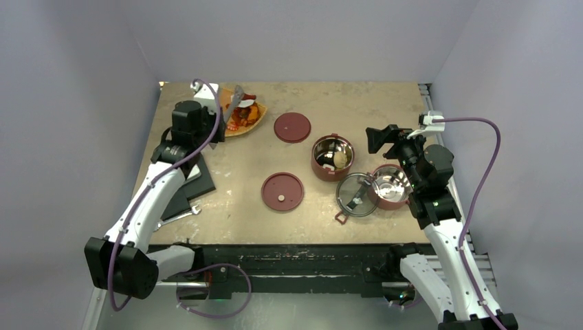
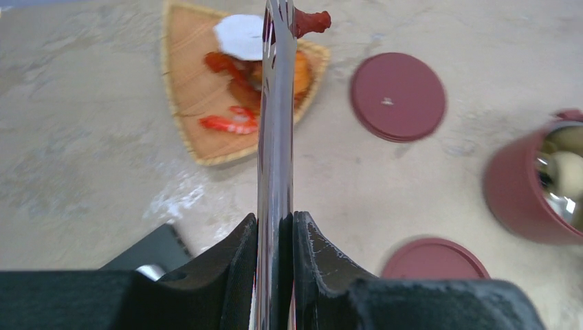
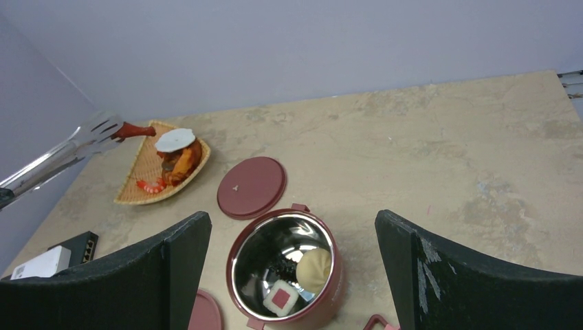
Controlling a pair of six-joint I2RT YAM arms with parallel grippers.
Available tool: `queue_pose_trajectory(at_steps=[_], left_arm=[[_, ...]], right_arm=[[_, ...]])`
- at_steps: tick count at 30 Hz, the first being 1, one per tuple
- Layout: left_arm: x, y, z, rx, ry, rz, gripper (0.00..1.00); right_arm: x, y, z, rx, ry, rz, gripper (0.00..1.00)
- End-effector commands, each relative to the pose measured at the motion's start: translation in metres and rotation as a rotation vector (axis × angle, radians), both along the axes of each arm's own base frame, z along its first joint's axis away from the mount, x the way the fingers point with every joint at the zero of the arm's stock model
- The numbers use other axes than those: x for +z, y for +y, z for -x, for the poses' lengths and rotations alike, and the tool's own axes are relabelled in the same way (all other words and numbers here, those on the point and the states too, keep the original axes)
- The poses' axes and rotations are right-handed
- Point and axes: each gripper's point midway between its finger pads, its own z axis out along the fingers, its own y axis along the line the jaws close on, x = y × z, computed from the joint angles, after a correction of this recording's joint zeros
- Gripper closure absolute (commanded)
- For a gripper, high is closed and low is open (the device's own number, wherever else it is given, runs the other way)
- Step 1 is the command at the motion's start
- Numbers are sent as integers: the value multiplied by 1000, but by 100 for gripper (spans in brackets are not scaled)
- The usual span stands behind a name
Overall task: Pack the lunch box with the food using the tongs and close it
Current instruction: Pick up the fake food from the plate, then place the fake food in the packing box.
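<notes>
Top external view: the table (image 1: pixel 227 206) holds the lunch box taken apart right of centre, probably so that food can be dropped in from above. The first bowl (image 1: pixel 333 157), dark red outside and steel inside, already holds a few pieces. The second bowl (image 1: pixel 390 185) sits just lower right of it and looks empty. The smoky clear lid (image 1: pixel 355 195) lies against that bowl's left side. Two flat disc lids are set aside, one (image 1: pixel 292 128) above and left of the first bowl, the other (image 1: pixel 282 191) at centre.

The right gripper (image 3: pixel 292 220) hangs to the right of the first bowl at the right of the frame, jaws wide apart and holding nothing. It seems to be waiting for the closing step.

At upper left, the left gripper (image 2: pixel 276 227) is clamped on the tongs (image 2: pixel 276 137). This presses their slim silvery arms together so the tips pinch a red piece (image 2: pixel 311 22), which is raised near the far edge of the orange tray (image 2: pixel 180 110). On the tray lie a white round slice (image 2: pixel 239 36) and orange and red bits.
</notes>
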Motion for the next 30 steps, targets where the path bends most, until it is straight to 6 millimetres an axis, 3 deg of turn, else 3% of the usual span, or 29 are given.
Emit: queue_pose_trajectory(at_steps=[1,7,10,14,21,30], left_arm=[[42,-56,13,-241,-139,19,98],[47,-135,52,-588,-157,133,98],[44,-159,66,-679,-141,176,98],[21,-185,77,-742,-73,161,98],[-15,-211,91,-801,27,93,96],[-10,-207,87,-763,12,80,88]], right_arm=[[21,-3,-1,-18,-58,-5,7],[22,-4,-1,-22,-63,-4,7],[21,-4,-2,-21,-61,-4,7],[22,-5,-2,-26,-62,-4,7],[24,-7,-3,-39,-65,-6,7],[19,-5,-3,-29,-54,-4,7]])
